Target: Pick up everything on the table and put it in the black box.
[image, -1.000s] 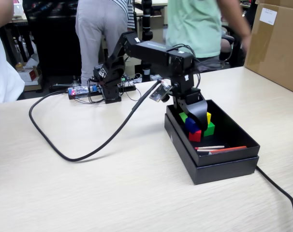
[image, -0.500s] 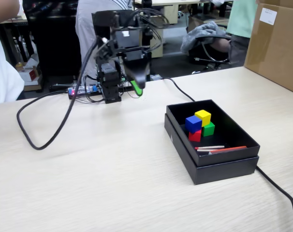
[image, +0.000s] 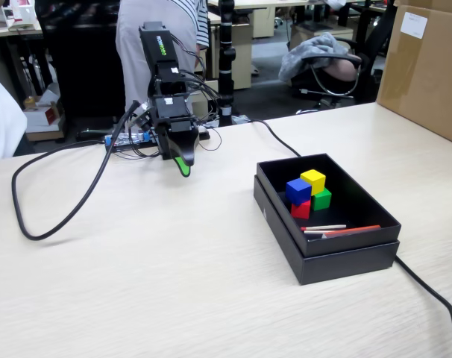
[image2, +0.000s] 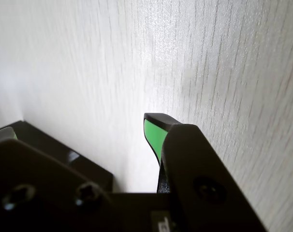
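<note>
A: Lying nearest the front rim of the black box (image: 345,257), two thin sticks (image: 338,230) are resting inside it; they are not part of the load.

B: Are the cubes lying behind them?

A: Yes. The red cube (image: 300,209) and green cube (image: 323,199) are sitting on the box floor, and the blue cube (image: 297,190) and yellow cube (image: 313,180) are sitting on top of them. No cube is showing on the table (image: 174,283).

B: Is the gripper (image: 183,165) carrying anything?

A: It is hanging near the table's far edge, well apart from the box, with nothing held; only one green tip is showing clearly, so open or closed cannot be told. The task is looking complete.
</note>
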